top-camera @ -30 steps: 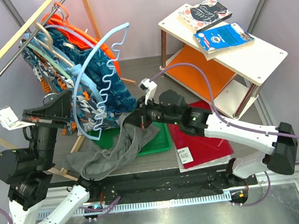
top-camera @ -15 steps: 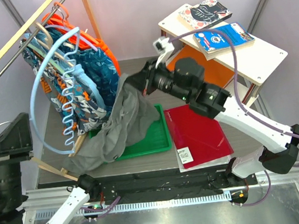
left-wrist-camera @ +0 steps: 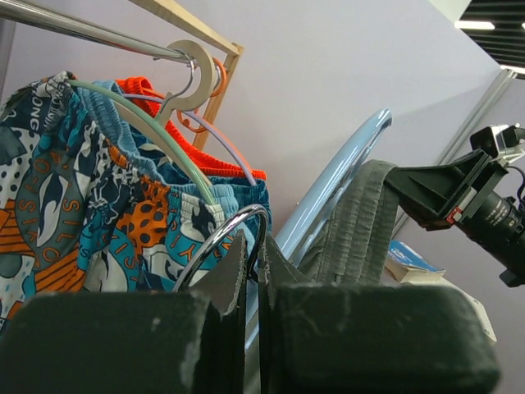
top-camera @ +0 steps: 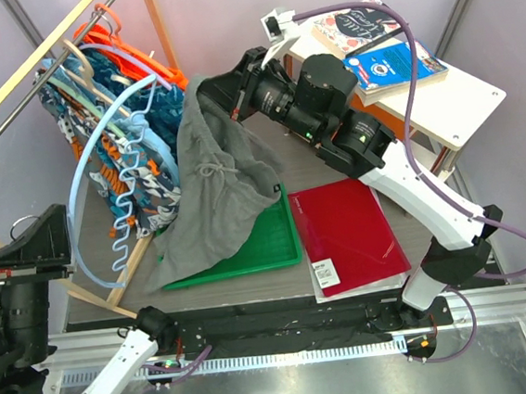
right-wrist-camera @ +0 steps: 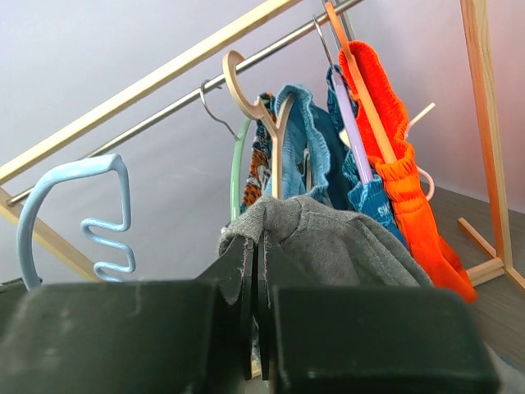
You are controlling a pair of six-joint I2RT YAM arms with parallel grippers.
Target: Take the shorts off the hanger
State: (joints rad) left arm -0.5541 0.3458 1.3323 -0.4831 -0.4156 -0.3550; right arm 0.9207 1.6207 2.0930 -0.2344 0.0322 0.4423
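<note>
Grey shorts (top-camera: 215, 178) hang from your right claw (right-wrist-camera: 256, 246). That claw is pinched tight on the waistband, high up over the middle of the bench, toward the far edge. The low end of the shorts lies on the green tray (top-camera: 273, 247), closer to the near edge.

Your left claw (left-wrist-camera: 255, 263) is squeezed on the metal hook (left-wrist-camera: 212, 234) of the light blue hanger (left-wrist-camera: 332, 190), by the left edge. The shorts look off the hanger, because the cloth hangs beside the blue bar and not around it. At the very top the two are so close that you cannot tell if they touch.

So the big part seems done. You likely need to pull them a bit more apart and put the shorts down. The flowery shorts (left-wrist-camera: 74, 213) are on hangers on the rail (left-wrist-camera: 82, 29) at the far-left corner.

Half a second ago your right claw was lower, and the shorts lay bunched toward the near-left corner. Now it is higher and farther back, and the cloth hangs long. The hanger has hardly moved.
</note>
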